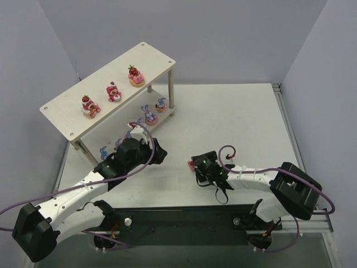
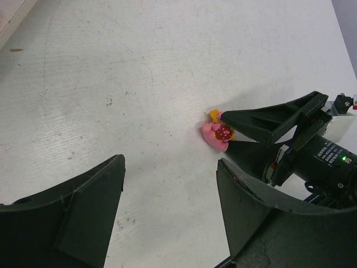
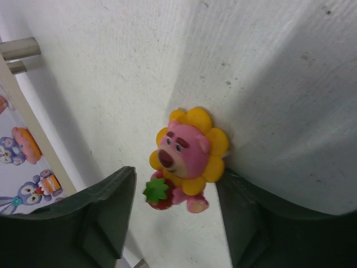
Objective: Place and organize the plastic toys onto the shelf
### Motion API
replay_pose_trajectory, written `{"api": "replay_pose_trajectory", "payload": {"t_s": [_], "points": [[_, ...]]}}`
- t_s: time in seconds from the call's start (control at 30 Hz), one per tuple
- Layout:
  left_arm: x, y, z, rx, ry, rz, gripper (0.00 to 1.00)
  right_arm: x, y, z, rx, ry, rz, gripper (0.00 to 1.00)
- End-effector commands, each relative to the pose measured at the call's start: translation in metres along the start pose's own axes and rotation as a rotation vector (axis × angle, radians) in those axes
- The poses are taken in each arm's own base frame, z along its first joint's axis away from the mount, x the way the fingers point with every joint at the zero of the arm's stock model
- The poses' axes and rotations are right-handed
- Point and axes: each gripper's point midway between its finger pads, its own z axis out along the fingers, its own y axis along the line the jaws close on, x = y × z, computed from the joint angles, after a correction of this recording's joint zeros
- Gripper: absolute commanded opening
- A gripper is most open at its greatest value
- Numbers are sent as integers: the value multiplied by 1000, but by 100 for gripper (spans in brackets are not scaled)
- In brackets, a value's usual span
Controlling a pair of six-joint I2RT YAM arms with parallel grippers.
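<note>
Straddling the flower bear [image 3: 187, 159] on the tabletop [image 1: 223, 111], right pincer [image 3: 174, 173]: grip unclear; left pincer [image 2: 170, 162], ten o'clock, gapes empty.

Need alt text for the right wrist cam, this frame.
A pink bear toy with a yellow flower-petal collar lies on the white table between the open dark fingers of the right gripper. At the left edge, purple bunny toys sit on the shelf.

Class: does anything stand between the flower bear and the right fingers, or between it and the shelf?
Nothing separates the flower bear from the right fingers, which flank it. Toward the shelf, the left fingers sit on the direct line to its near end.
</note>
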Motion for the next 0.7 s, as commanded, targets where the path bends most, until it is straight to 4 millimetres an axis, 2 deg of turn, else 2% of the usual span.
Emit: {"api": "replay_pose_trajectory", "payload": {"t_s": [0.0,0.07,0.13,0.17,0.23,0.27,0.33,0.37,0.43,0.47,0.5,0.57,0.6,0.63,0.67], "points": [[-6,1,-4,-5,-25,12,77,-20,-23,7,57,-96,104,49],[-6,1,-5,-3,-25,12,77,-21,-24,7,67,-103,74,36],[-6,1,-5,-4,-24,14,77,-24,-26,5,90,-116,34,31],[-6,2,-7,-4,-22,14,77,-24,-24,4,88,-117,23,22],[-7,2,-8,-5,-24,15,77,-25,-22,3,82,-119,9,14],[-7,2,-9,-4,-26,13,77,-23,-18,2,73,-114,-29,8],[-6,2,-12,-2,-23,13,77,-24,-5,0,26,-116,-71,5],[-7,1,-15,2,-26,14,77,-23,0,-1,-1,-110,-157,0],[-7,1,-17,4,-24,13,78,-16,21,-4,-106,-71,-189,0],[-6,-1,-21,17,-21,13,78,-14,25,-5,-151,-57,-290,0],[-7,-3,-22,26,-21,14,78,-11,42,-7,-240,-37,-271,0],[-6,-7,-27,50,-13,15,80,-1,54,-12,-328,25,-376,0],[-7,-9,-29,60,-11,16,80,5,71,-16,-399,48,-381,0],[-8,-11,-31,69,-11,16,80,9,78,-18,-428,71,-418,0],[-10,-14,-34,80,-15,18,80,21,83,-24,-468,129,-466,0]]}}
